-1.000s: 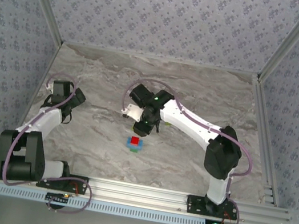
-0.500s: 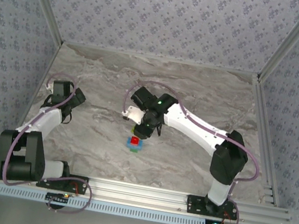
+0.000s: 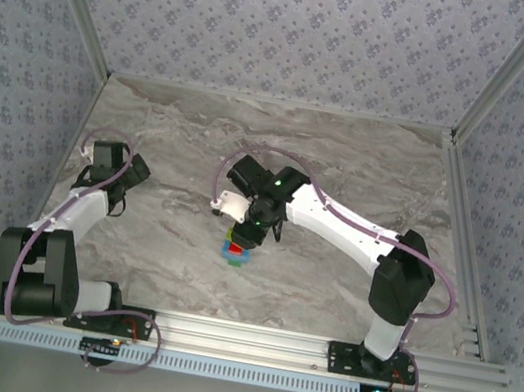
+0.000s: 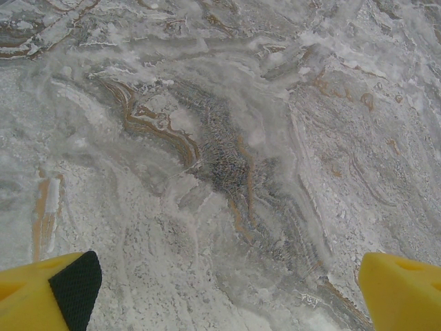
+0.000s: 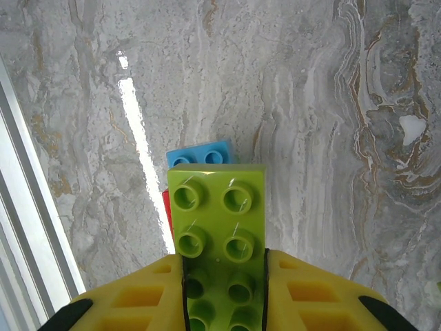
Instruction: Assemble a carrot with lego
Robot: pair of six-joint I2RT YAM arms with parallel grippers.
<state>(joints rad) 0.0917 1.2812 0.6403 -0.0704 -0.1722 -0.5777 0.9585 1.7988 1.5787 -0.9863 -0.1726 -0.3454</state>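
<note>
Right gripper (image 5: 224, 279): your two yellow fingers (image 5: 138, 300) are closed flat against the long sides of one lime-green brick (image 5: 217, 214), studs facing the wrist camera. Four studs stand clear ahead of the fingertips, and more sit in shadow between the fingers. In the top view, you have this gripper (image 3: 245, 236) over the middle of the table (image 3: 369, 164), slightly toward the near edge.

Carrot (image 3: 235, 252): a small, partly built stack lying on the table directly below that gripper. From above, it shows a red top with blue and green at its near end. In the right wrist view, you see one blue brick (image 5: 200, 153) peeking out past the far end of the held brick and a thin sliver of one red brick (image 5: 166, 207) along its left side. You cannot tell whether the held brick touches the stack.

Count in the right wrist view: lime-green 2, blue 1, red 1.

Left gripper (image 4: 227, 293): your fingers are spread wide, with bare marbled table between them and nothing held. In the top view, it (image 3: 123, 190) sits near the left edge of the table, well apart from the carrot.
</note>
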